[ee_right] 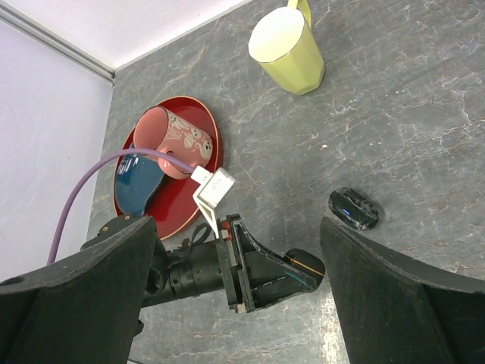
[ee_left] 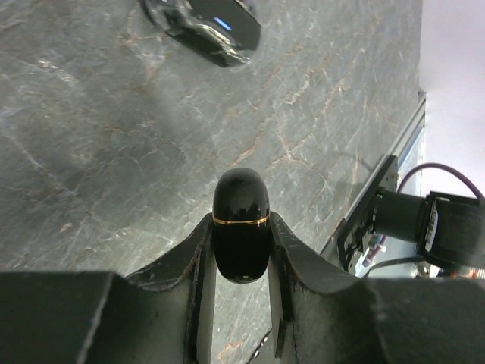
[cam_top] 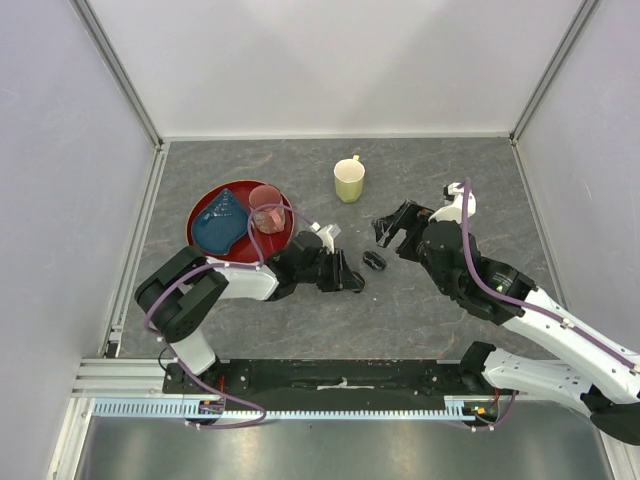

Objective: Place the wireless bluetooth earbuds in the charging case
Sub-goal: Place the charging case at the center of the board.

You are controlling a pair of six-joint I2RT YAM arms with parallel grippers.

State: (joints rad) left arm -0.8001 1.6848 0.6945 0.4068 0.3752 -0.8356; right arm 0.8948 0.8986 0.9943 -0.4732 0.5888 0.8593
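Note:
My left gripper lies low over the table and is shut on a glossy black oval pod with a thin gold seam. The pod sticks out past the fingertips; it also shows in the right wrist view. A second black pod with a small blue light lies on the table just beyond it, and shows in the left wrist view and the right wrist view. My right gripper hovers above, wide open and empty. No tiny loose earbuds show in any view.
A yellow mug stands at the back centre. A red plate at the left holds a blue dish and a pink cup. The left arm's purple cable arches over the plate. Grey walls close in three sides.

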